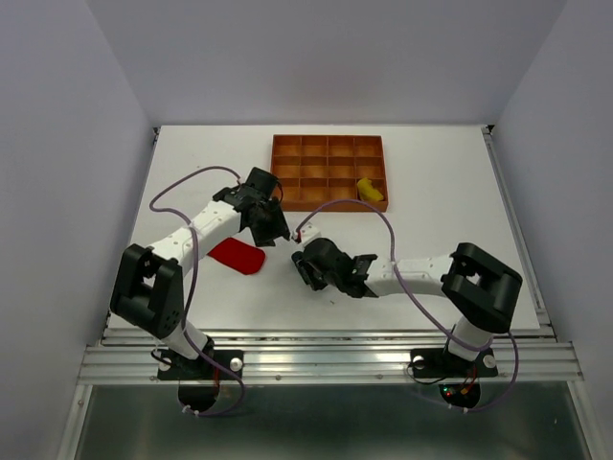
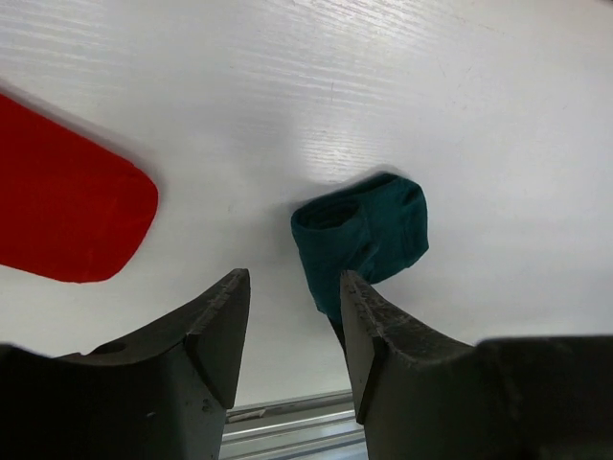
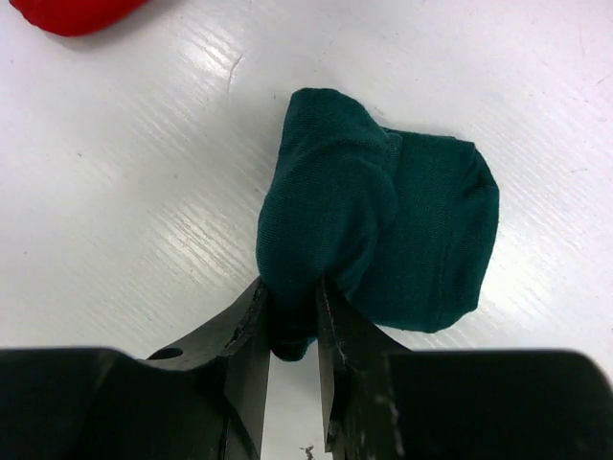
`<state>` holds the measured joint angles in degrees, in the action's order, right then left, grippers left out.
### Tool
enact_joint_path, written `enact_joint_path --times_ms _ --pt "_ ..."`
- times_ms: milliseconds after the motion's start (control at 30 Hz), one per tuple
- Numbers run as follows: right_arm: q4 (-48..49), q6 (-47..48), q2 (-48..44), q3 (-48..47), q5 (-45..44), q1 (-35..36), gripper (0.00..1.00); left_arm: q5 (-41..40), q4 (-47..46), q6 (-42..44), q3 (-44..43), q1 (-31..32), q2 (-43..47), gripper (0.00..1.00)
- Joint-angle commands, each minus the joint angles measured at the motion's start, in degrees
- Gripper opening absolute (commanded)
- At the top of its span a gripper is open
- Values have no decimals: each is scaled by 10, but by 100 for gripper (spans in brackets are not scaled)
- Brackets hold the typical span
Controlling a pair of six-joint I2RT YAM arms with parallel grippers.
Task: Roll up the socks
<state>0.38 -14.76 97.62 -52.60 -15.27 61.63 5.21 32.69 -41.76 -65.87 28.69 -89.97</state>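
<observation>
The dark teal sock (image 3: pixel 383 220) lies on the white table loosely folded over. My right gripper (image 3: pixel 292 297) is shut on a fold at its near edge. In the left wrist view the same teal sock (image 2: pixel 369 230) sits just past my right fingertip (image 2: pixel 359 297). My left gripper (image 2: pixel 292 283) is open and nothing is between its fingers. The red sock (image 1: pixel 238 256) lies flat to the left of both grippers, seen also as the red sock (image 2: pixel 67 216). A yellow sock (image 1: pixel 367 189) rests as a small bundle in the tray. In the top view the two grippers, left (image 1: pixel 278 230) and right (image 1: pixel 305 261), are close together.
The orange-brown gridded tray (image 1: pixel 329 140) stands at the back of the table, just beyond the left gripper. A corner of the red sock (image 3: pixel 72 11) shows at the top left of the right wrist view. The table's metal front rail (image 1: pixel 326 359) runs along the near edge.
</observation>
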Motion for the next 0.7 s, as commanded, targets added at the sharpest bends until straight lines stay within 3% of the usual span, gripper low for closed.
enact_joint_path --times_ms 0,100,400,667 --pt "22 -55 -14 25 123 -32 11 -6 -4 20 21 -6 40 54" --pt "30 -75 -16 30 233 -71 10 15 -27 29 50 -7 59 54" --pt "62 -146 20 20 452 -170 10 88 -103 42 133 -4 95 56" --pt "74 -193 41 25 502 -209 10 120 -156 31 172 6 85 56"
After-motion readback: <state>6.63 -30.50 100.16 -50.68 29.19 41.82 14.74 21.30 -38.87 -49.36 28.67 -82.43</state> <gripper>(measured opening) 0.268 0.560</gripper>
